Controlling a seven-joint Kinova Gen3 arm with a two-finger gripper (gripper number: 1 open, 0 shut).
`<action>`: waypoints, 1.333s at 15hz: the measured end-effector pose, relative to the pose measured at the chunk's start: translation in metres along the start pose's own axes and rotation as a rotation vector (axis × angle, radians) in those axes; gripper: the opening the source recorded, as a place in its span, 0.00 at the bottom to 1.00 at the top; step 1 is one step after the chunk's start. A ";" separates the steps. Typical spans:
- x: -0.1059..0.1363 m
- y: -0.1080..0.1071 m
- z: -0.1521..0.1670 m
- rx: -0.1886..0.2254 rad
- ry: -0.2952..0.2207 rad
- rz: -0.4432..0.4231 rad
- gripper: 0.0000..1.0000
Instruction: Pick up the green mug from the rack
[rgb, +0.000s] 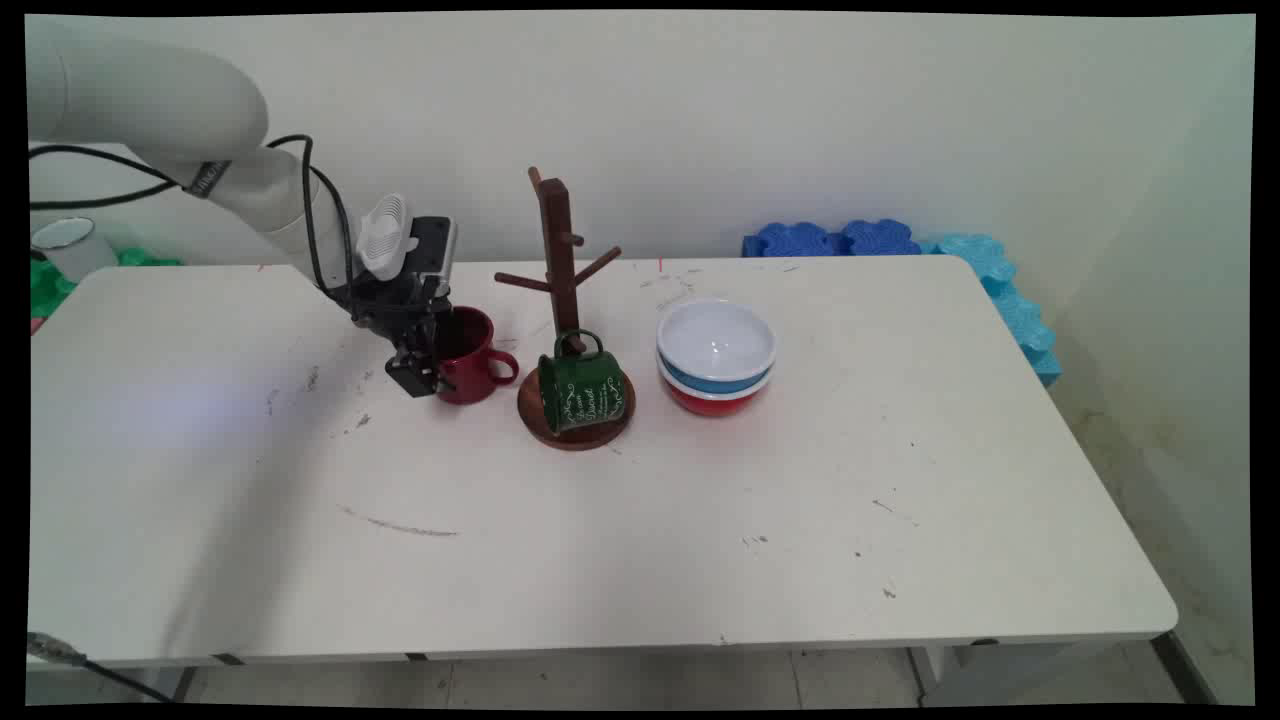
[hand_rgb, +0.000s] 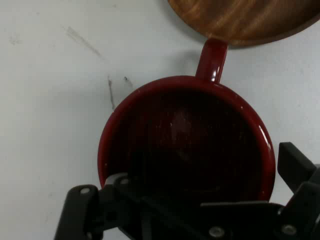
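Note:
A red mug (rgb: 468, 356) stands upright on the white table (rgb: 640, 520), its handle pointing right toward a wooden mug tree (rgb: 562, 290). My gripper (rgb: 425, 375) is low over the mug's left side and stands open. In the hand view the red mug (hand_rgb: 187, 142) fills the middle, and the gripper (hand_rgb: 207, 172) has one finger (hand_rgb: 119, 180) at the rim on the left and the other finger (hand_rgb: 295, 162) just outside the rim on the right. The mug tree's round base (hand_rgb: 245, 20) lies just past the handle. A green mug (rgb: 582, 388) leans on that base.
Right of the tree sits a stack of three bowls (rgb: 716, 355), white on blue on red. Blue foam blocks (rgb: 900, 242) line the back right edge. At the far left, off the table, stand a white cup (rgb: 68, 244) and green foam.

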 end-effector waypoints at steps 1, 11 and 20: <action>0.000 0.000 -0.001 0.002 0.002 0.002 1.00; 0.004 0.014 -0.023 0.034 0.054 -0.048 1.00; 0.013 0.043 -0.049 0.042 0.129 -0.123 1.00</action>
